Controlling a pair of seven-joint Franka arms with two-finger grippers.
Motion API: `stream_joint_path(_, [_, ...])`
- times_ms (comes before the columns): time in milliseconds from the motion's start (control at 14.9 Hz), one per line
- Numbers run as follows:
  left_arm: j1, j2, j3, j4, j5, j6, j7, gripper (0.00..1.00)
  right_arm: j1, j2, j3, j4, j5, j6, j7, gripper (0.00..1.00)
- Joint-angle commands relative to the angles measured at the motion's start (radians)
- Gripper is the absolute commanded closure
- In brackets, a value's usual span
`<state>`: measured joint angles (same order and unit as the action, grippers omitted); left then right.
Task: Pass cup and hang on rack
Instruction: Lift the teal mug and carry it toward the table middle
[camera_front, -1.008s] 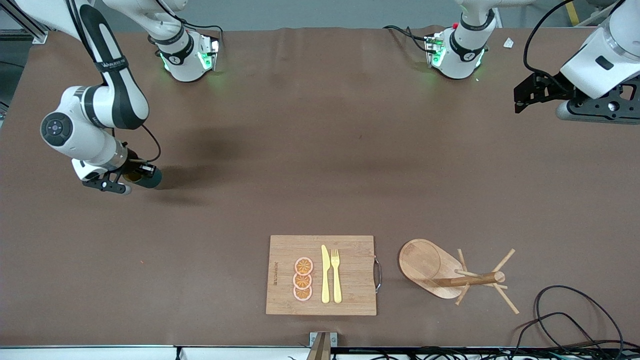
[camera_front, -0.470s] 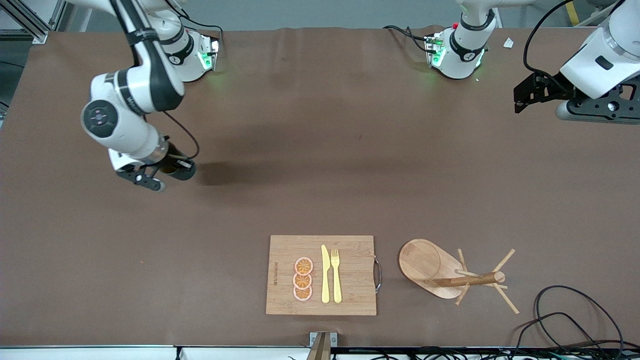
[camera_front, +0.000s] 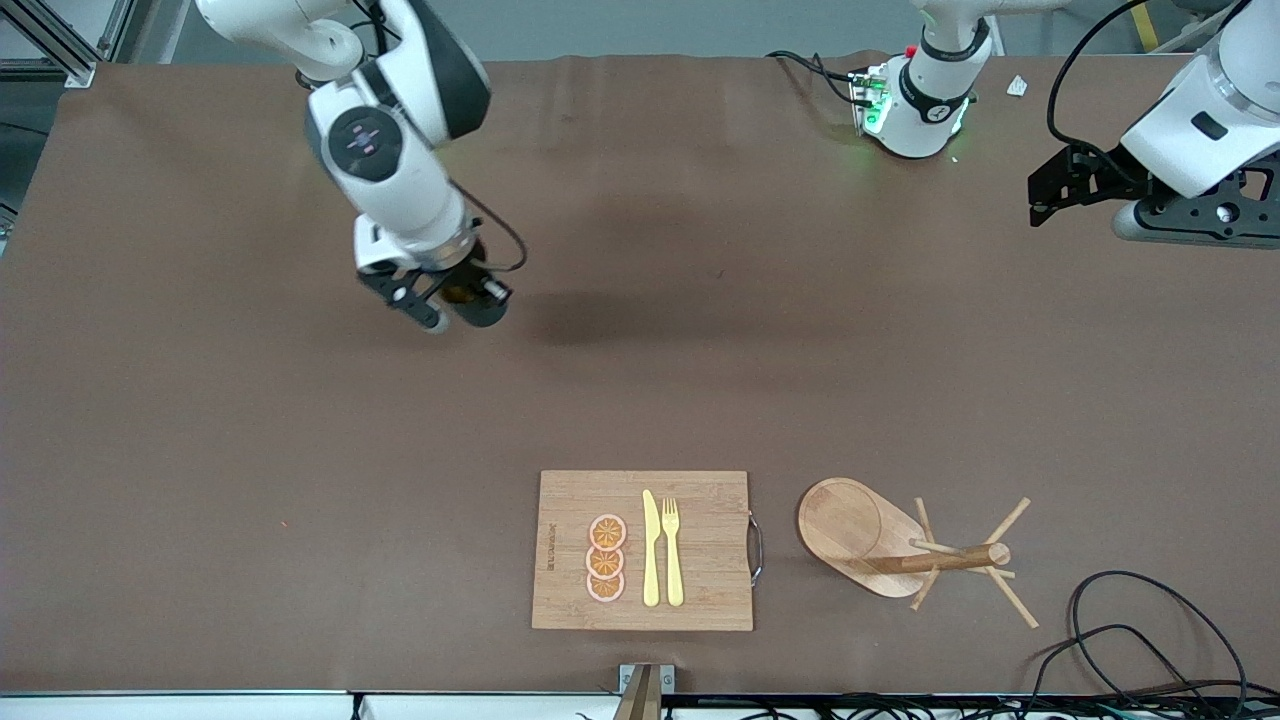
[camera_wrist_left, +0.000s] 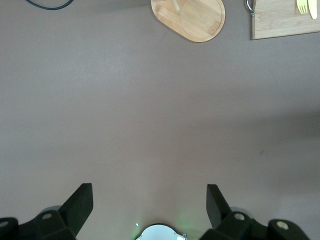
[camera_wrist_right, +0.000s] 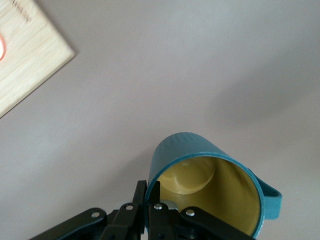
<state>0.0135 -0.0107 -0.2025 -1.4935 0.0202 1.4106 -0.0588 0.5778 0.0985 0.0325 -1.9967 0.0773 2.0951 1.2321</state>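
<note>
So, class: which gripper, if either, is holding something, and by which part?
The right gripper holds the cup by its rim, one finger inside the mouth and one outside. The left gripper is open and holds nothing.

1. One cup (camera_front: 478, 303), dark teal, upper left of the front view.
2. One rack (camera_front: 905, 548), lower right of centre.
3. One cutting board (camera_front: 700, 560), bottom centre.
4. Three orange slices (camera_front: 606, 558) on the board.
5. One yellow knife (camera_front: 651, 548).
6. One yellow fork (camera_front: 672, 550).
7. Two robot arms, so two grippers: right gripper (camera_front: 440, 300) at upper left, left gripper (camera_front: 1050, 195) at upper right.
8. One looped black cable (camera_front: 1140, 630), bottom right corner.
</note>
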Motion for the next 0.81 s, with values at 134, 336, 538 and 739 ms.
stream_joint_path(134, [0.0, 0.023, -0.003, 0.012, 0.009, -0.002, -0.001, 0.0, 0.169, 0.203, -0.014, 0.234, 0.015, -0.01, 0.341, 1.0])
stream_joint_path(336, [0.0, 0.061, -0.002, 0.012, 0.011, 0.037, -0.003, 0.0, 0.259, 0.407, -0.014, 0.479, 0.01, -0.012, 0.539, 1.0])
stream_joint_path(538, [0.005, 0.089, -0.002, 0.01, 0.017, 0.088, -0.003, 0.0, 0.319, 0.529, -0.014, 0.601, 0.007, -0.013, 0.599, 1.0])
stream_joint_path(739, [0.014, 0.127, 0.003, 0.007, 0.017, 0.131, -0.032, 0.0, 0.362, 0.587, -0.014, 0.667, 0.007, -0.013, 0.596, 1.0])
